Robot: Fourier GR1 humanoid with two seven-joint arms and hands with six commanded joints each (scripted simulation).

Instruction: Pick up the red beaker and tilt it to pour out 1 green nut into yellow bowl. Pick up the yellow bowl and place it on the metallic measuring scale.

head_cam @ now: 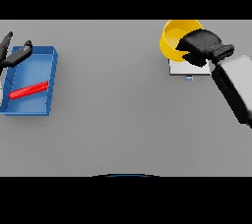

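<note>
The yellow bowl [173, 39] is at the far right of the table, over the far part of the metallic scale [189, 69], a pale square plate. My right hand [201, 46] is curled over the bowl's right rim and grips it. I cannot tell whether the bowl rests on the scale or hangs just above it. The red beaker [29, 90] lies on its side in a blue tray [52, 78] at the left. My left hand [15, 55] is at the tray's far left corner, fingers straight, holding nothing. No green nut shows.
The blue tray takes up the left edge of the table. A small blue mark [189, 78] sits at the scale's near edge. My right forearm [235, 88] slants in from the right side.
</note>
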